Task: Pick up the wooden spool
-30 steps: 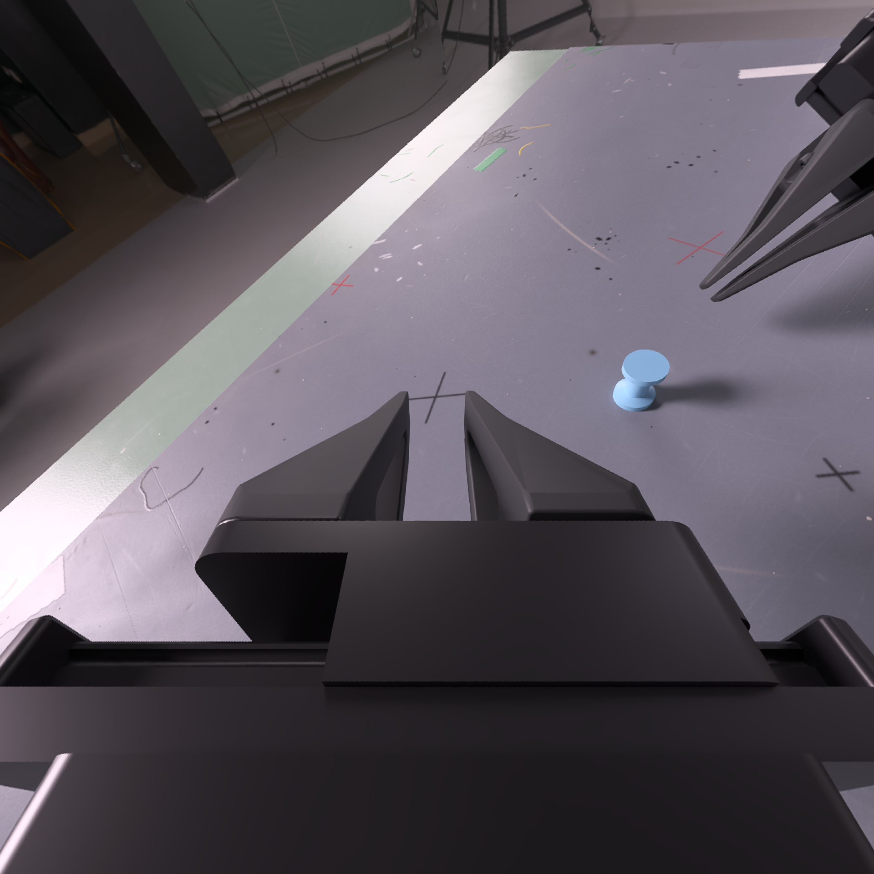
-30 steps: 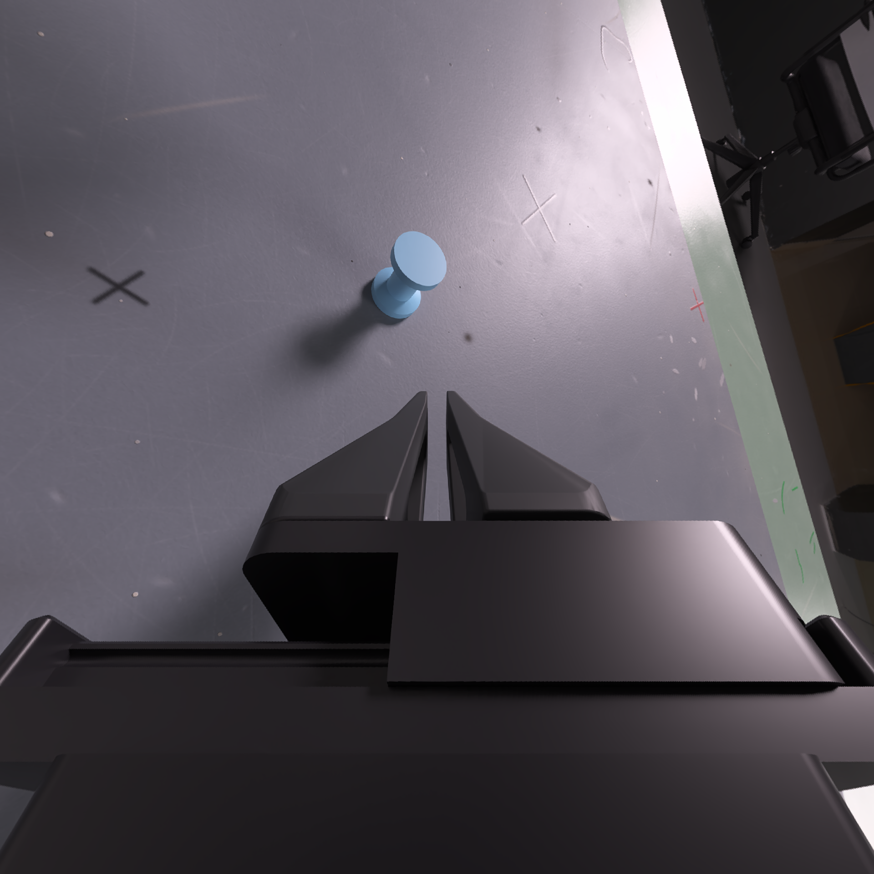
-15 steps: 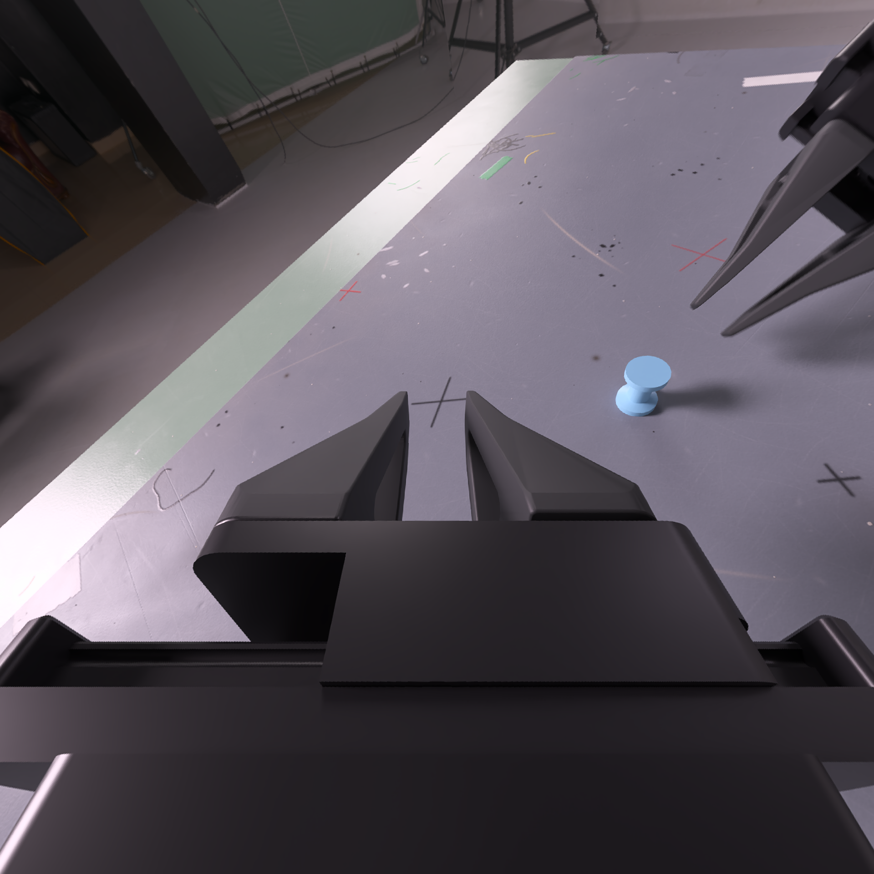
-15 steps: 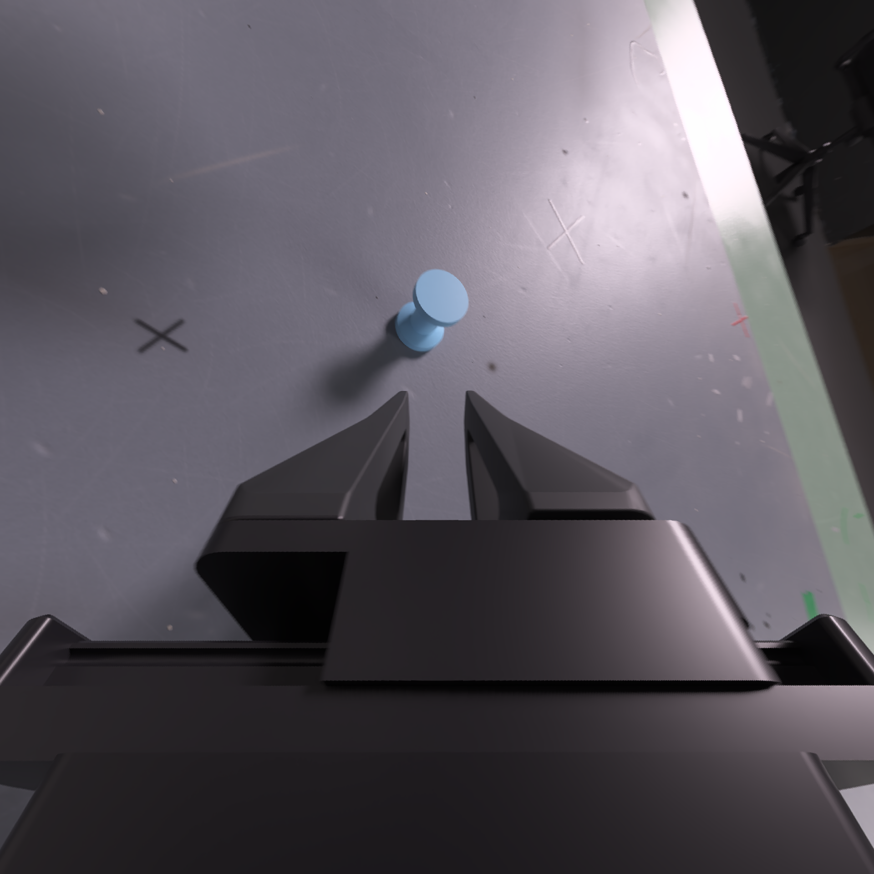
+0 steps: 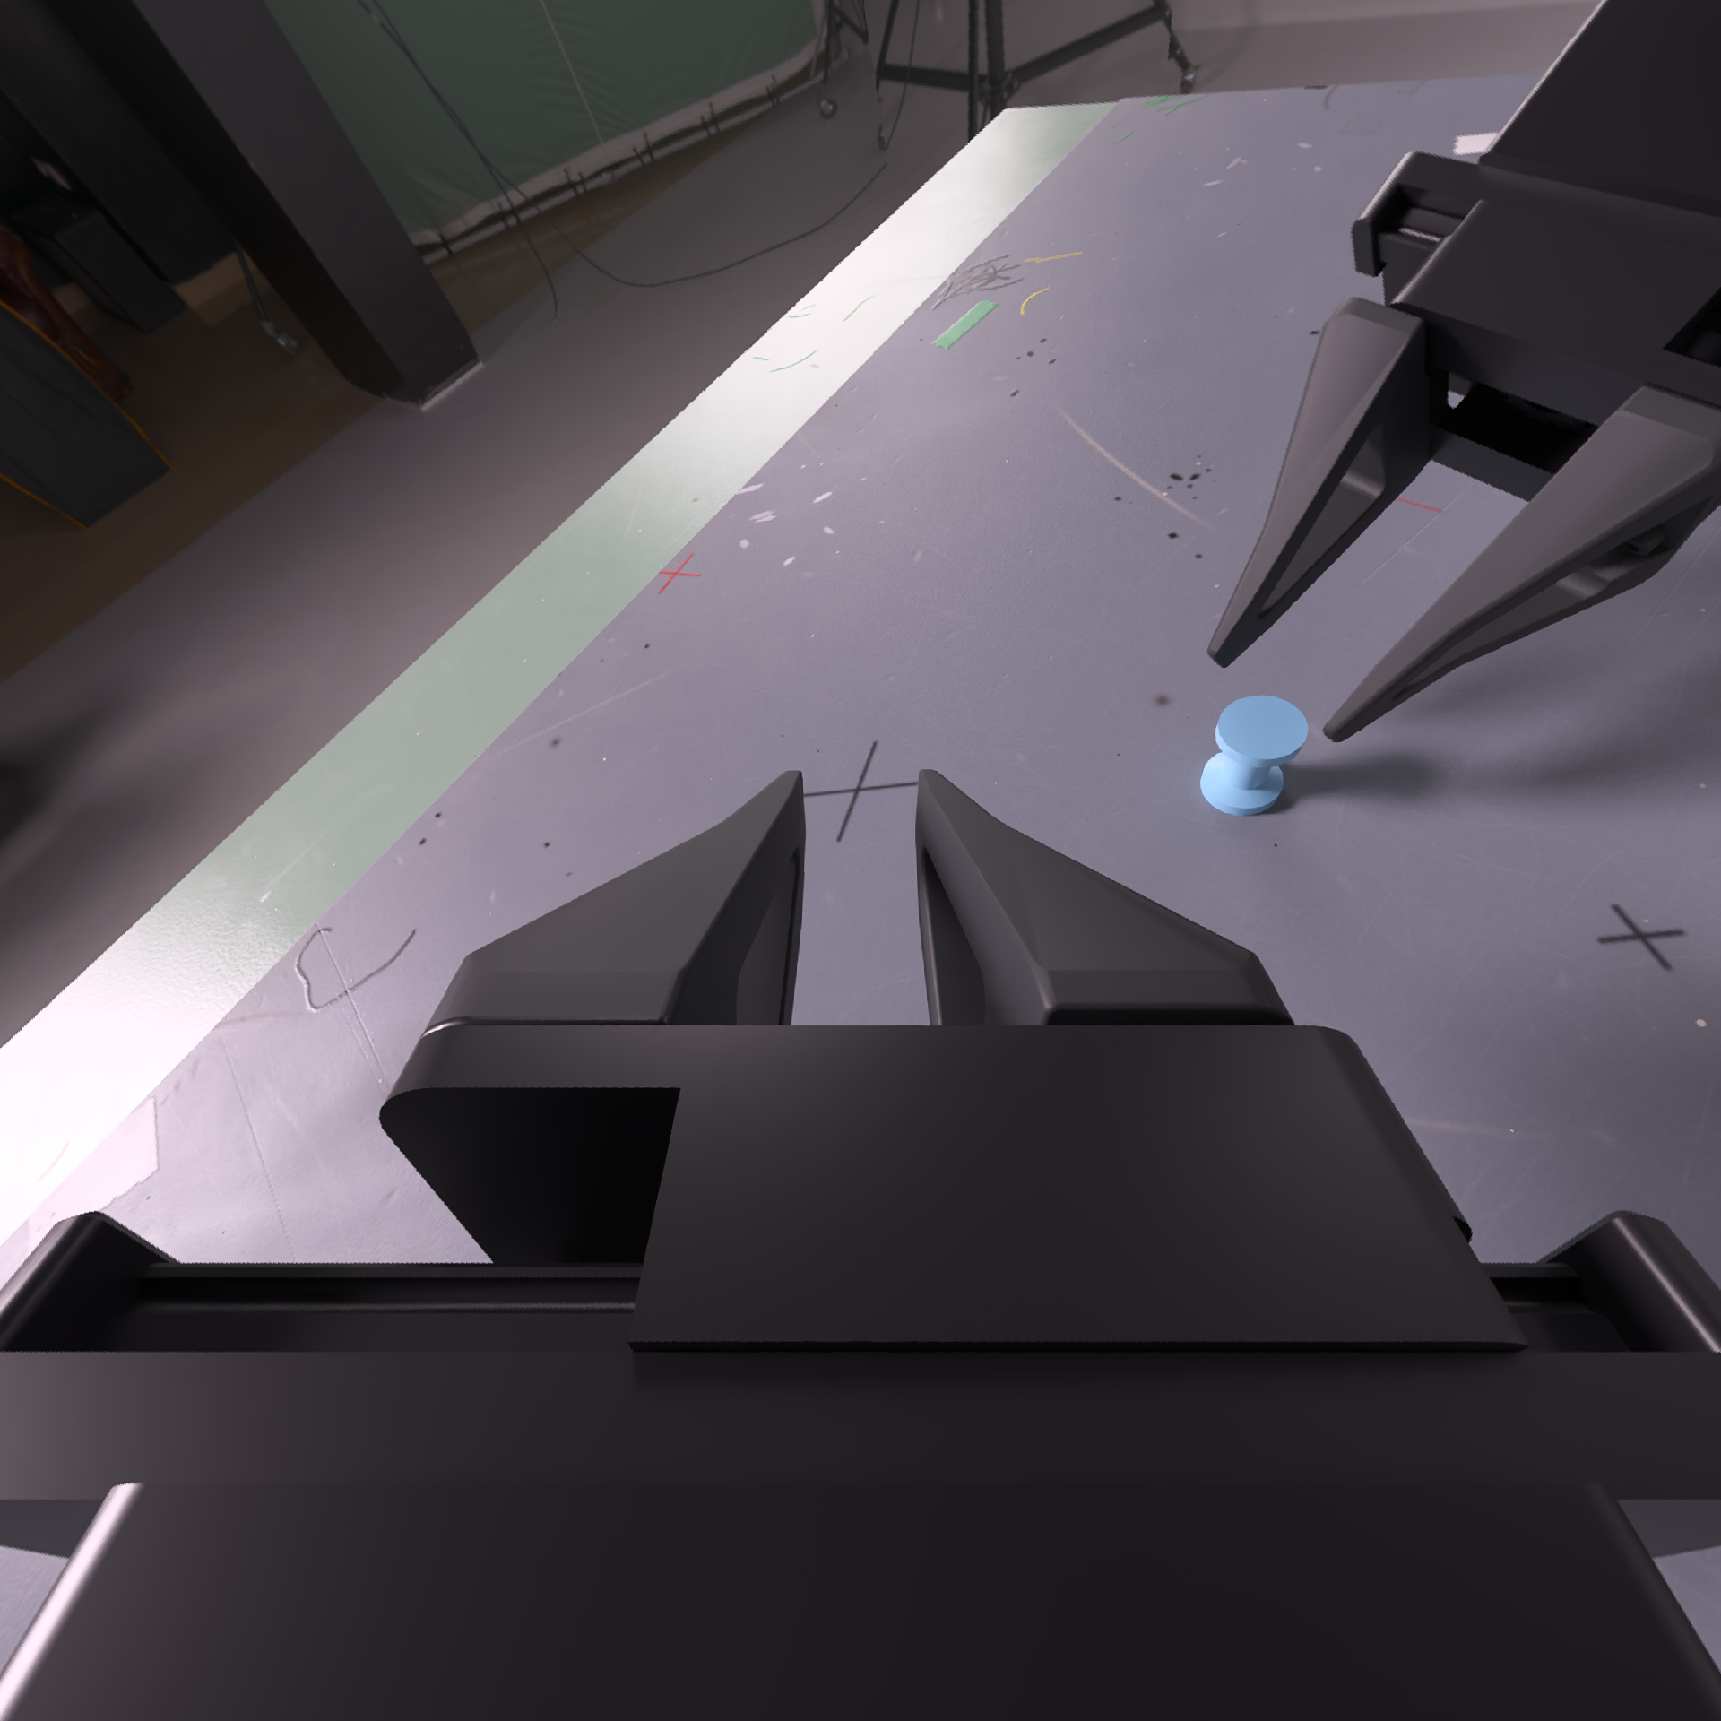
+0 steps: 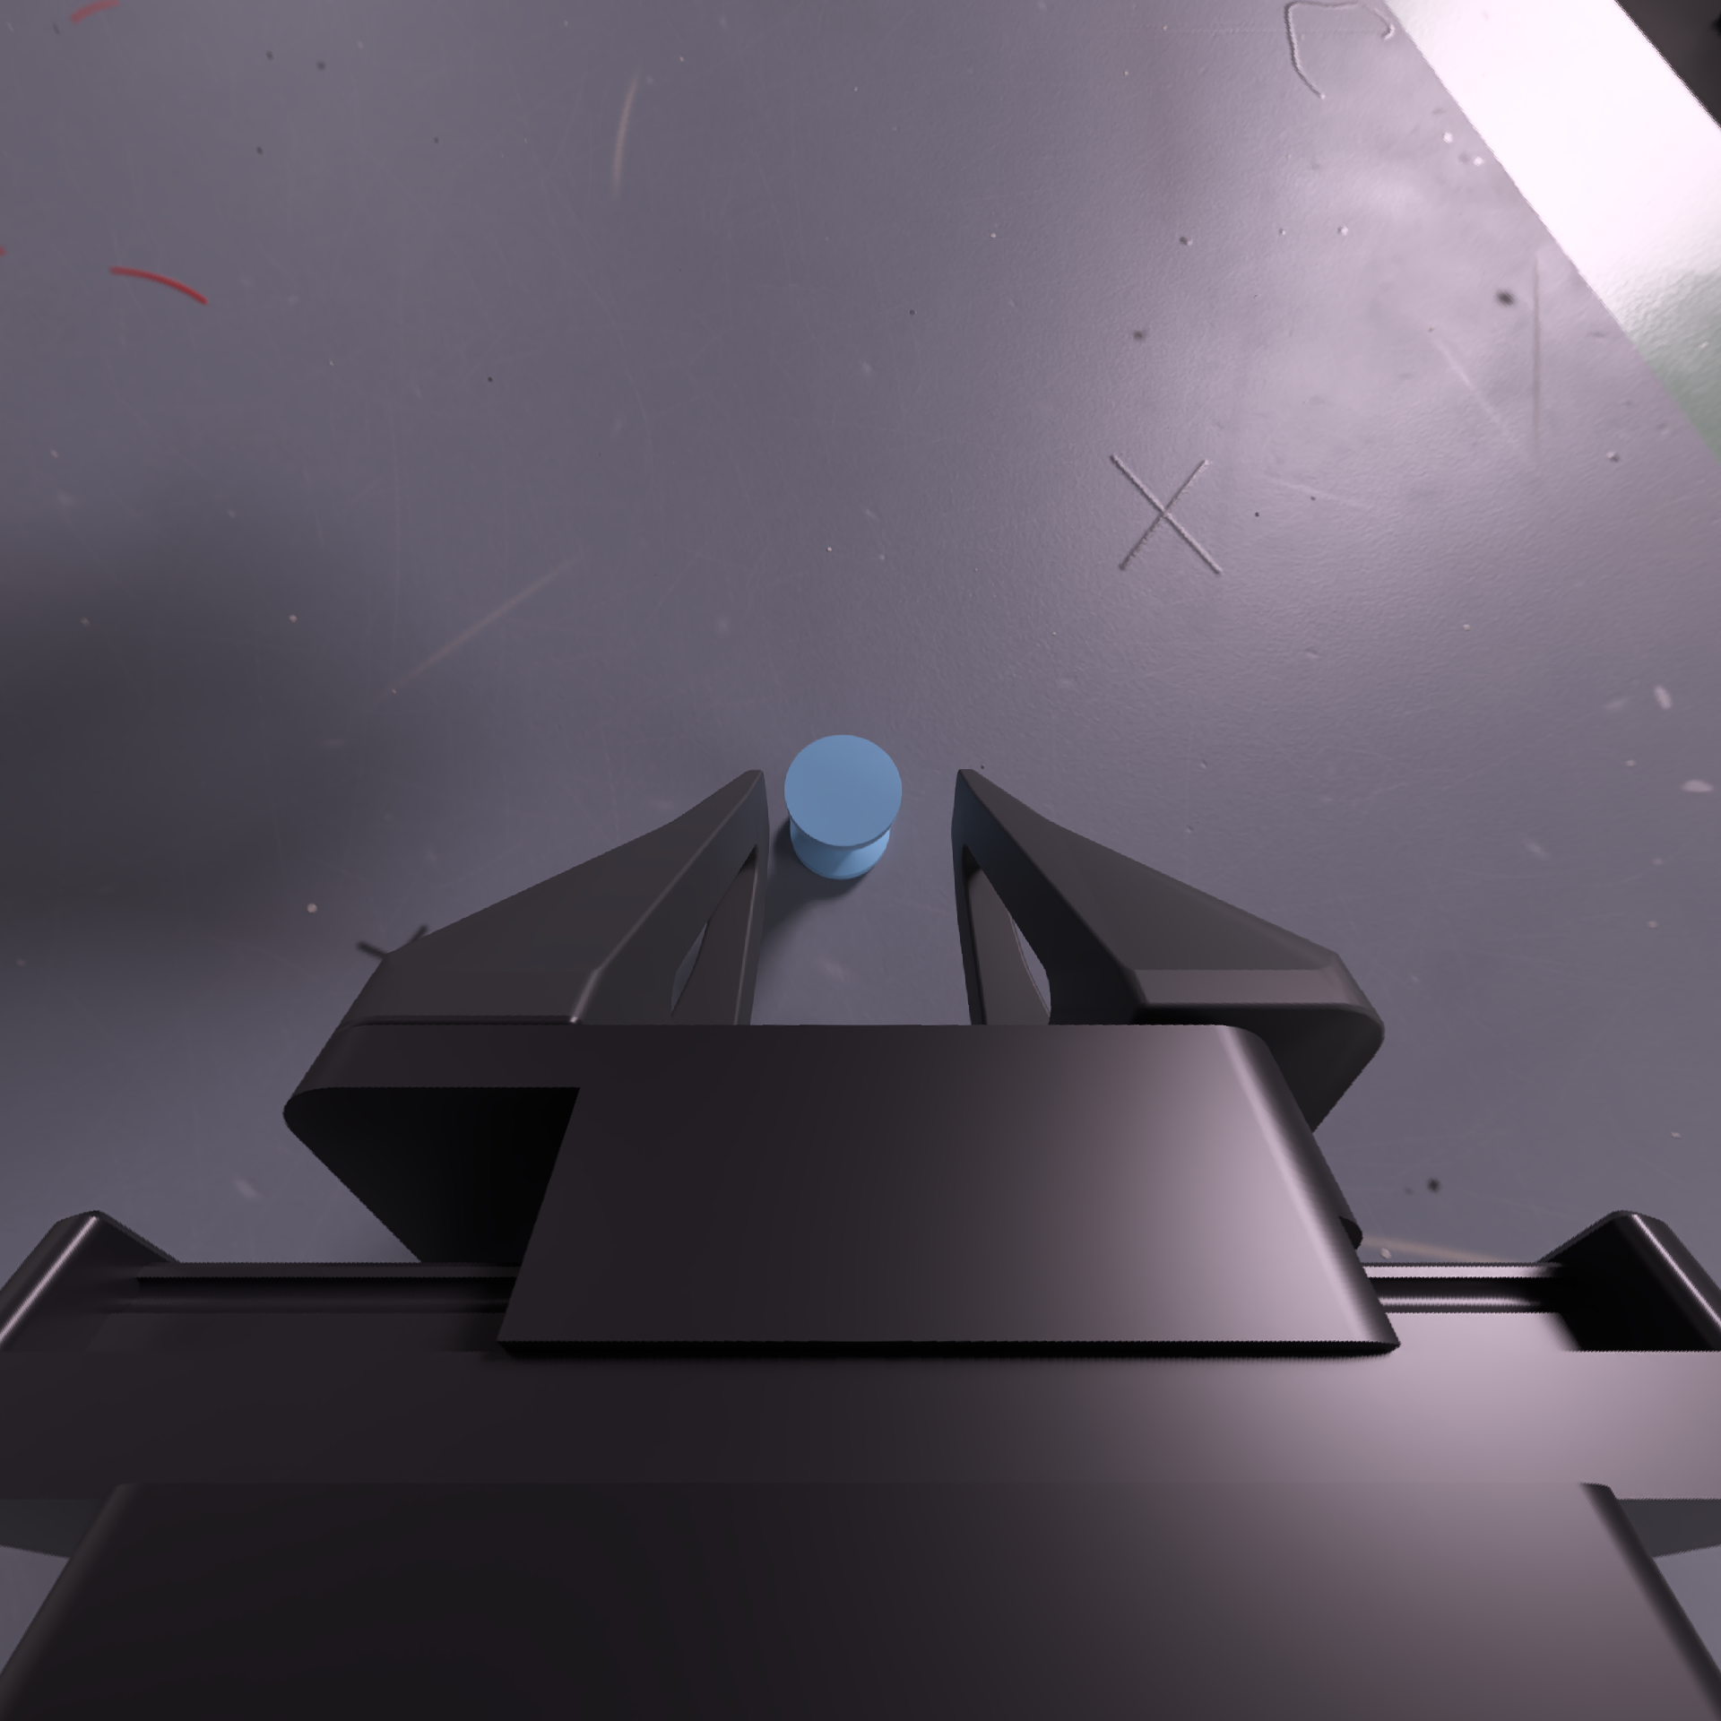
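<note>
A small light-blue spool point(image 5: 1251, 769) stands upright on the grey table. In the right wrist view the spool point(image 6: 841, 817) sits just between the tips of my right gripper point(image 6: 861, 780), nearer the left finger, not touched. The right gripper is open and hangs above the spool; in the left wrist view it point(image 5: 1273, 698) comes down from the upper right, tips on either side of the spool's top. My left gripper point(image 5: 860, 780) is open with a narrow gap, empty, to the left of the spool and apart from it.
The grey table point(image 5: 1024, 577) bears scratches and marked crosses point(image 5: 859, 790). Its pale green-edged border point(image 5: 521, 596) runs along the left; beyond it lie the floor, cables and a dark post point(image 5: 307, 186). A tripod stands at the far end.
My right gripper has opened wider and moved forward and down, so the spool now sits between its tips. The left gripper has barely moved.
</note>
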Robot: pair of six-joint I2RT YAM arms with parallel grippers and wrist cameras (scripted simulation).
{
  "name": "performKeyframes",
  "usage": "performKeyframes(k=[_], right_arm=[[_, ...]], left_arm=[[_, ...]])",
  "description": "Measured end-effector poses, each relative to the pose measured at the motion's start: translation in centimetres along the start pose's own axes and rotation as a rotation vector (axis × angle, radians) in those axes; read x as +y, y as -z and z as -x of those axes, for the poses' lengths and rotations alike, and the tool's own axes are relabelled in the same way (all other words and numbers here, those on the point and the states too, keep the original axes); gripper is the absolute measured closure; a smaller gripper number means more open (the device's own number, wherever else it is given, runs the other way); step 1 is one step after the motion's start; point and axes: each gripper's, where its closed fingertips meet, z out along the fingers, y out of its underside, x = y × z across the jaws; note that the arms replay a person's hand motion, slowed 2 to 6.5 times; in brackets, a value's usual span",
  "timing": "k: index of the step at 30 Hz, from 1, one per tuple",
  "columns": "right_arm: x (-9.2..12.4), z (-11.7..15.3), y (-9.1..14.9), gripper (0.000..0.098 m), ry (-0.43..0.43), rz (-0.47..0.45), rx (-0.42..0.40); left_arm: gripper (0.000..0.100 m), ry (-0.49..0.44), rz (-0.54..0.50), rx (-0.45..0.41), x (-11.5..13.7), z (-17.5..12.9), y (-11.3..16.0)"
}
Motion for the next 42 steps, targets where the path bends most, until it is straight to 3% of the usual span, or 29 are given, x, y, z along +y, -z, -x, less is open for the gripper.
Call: performKeyframes(k=[5, 11, 24, 42], right_arm=[[0.1, 0.4, -0.4, 0.0603, -0.076, 0.004, -0.061], [0.7, 0.6, -0.6, 0.0566, -0.110, 0.027, -0.100], [0.5, 0.6, -1.4, 0.0572, -0.076, 0.048, -0.096], [0.6, 0.2, -2.0, 0.0660, -0.070, 0.069, -0.088]], left_arm=[[0.080, -0.012, 0.012, -0.002, 0.1, -0.2, -0.2], [0.080, -0.030, 0.010, 0.003, -0.3, -0.6, -0.4], [0.080, -0.040, 0.020, 0.013, -0.2, -1.0, -0.5], [0.081, -0.040, 0.024, 0.015, -0.1, -1.0, -0.6]])
